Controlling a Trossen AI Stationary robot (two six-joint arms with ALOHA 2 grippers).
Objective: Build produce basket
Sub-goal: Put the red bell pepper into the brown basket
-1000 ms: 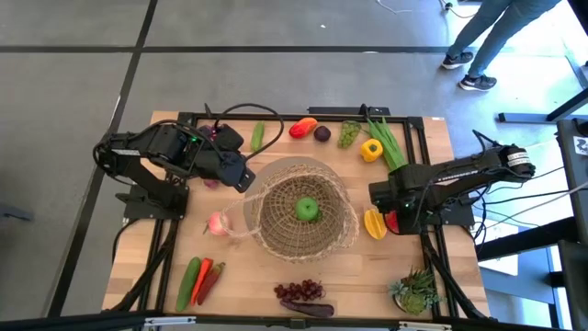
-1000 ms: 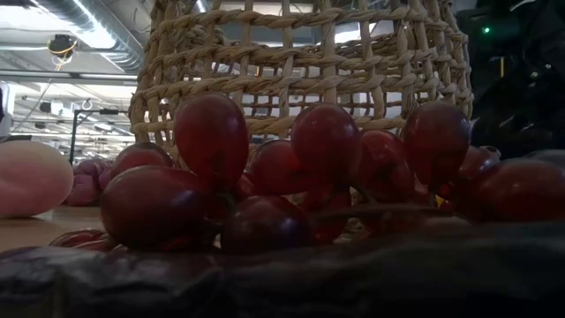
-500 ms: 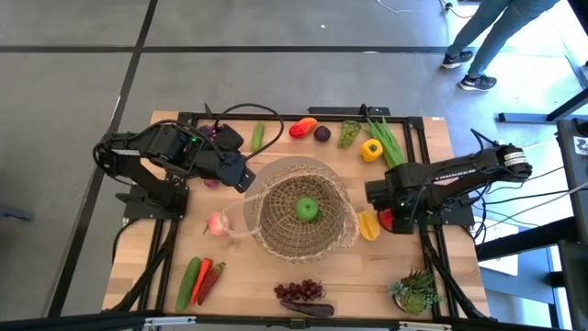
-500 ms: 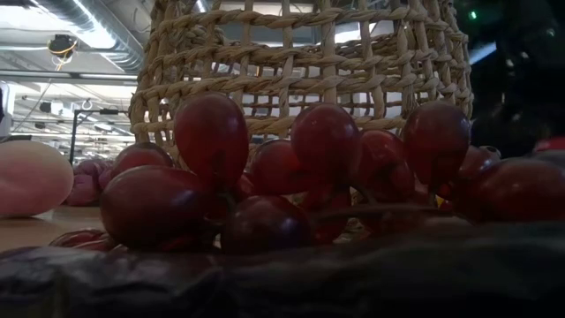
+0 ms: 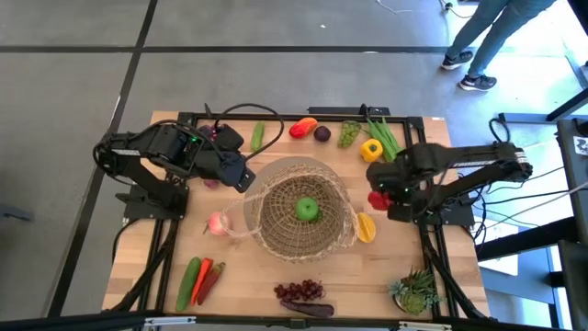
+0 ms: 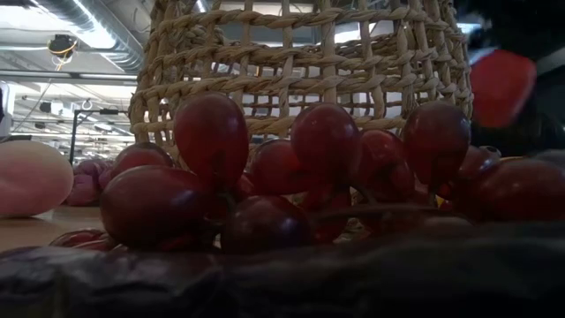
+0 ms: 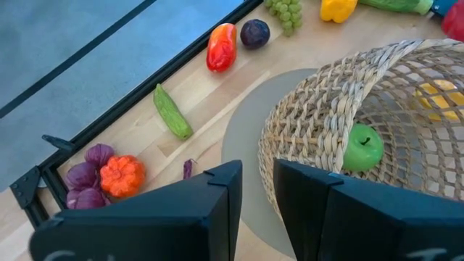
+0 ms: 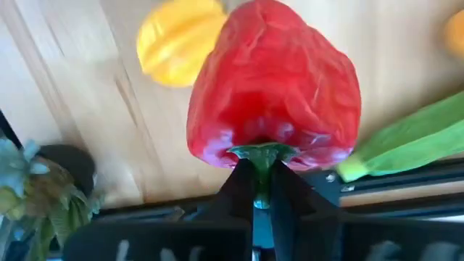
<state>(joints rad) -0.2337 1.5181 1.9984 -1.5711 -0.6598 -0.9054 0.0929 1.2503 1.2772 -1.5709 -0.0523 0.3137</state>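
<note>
The woven basket (image 5: 303, 219) stands upright at the table's middle with a green apple (image 5: 306, 210) inside. My left gripper (image 5: 244, 180) is slightly open and empty, above and left of it. My right gripper (image 5: 386, 191) hangs right of the basket, shut on a red pepper (image 5: 378, 199), which also shows in the low view (image 6: 501, 87). A yellow star fruit lies on the table by the basket's right wall. More produce lies along the far edge: a cucumber (image 5: 258, 136), a red-orange pepper (image 5: 303, 127), green grapes (image 5: 349, 133) and a yellow pepper (image 5: 371, 150). My left gripper (image 7: 257, 170) has nothing between its two fingers, coming slanting down from the table's left. The basket stands level on the table. My right gripper pinches the red pepper's green stem (image 8: 262, 156) between its two fingertips (image 8: 243, 185) from above, pointing down. The pepper hangs below the fingers, clear of the table.
Purple grapes (image 5: 301, 291) lie at the near edge, chillies and a green pod (image 5: 200, 280) at the near left, a pink fruit (image 5: 217, 223) left of the basket. A potted plant (image 5: 415, 291) stands at the near right. A person (image 5: 487, 37) walks beyond the table.
My right gripper has risen with the red pepper, which has come up off the table beside the yellow star fruit and now hangs clear, a little farther from the near edge. The yellow star fruit has shifted slightly toward the basket.
</note>
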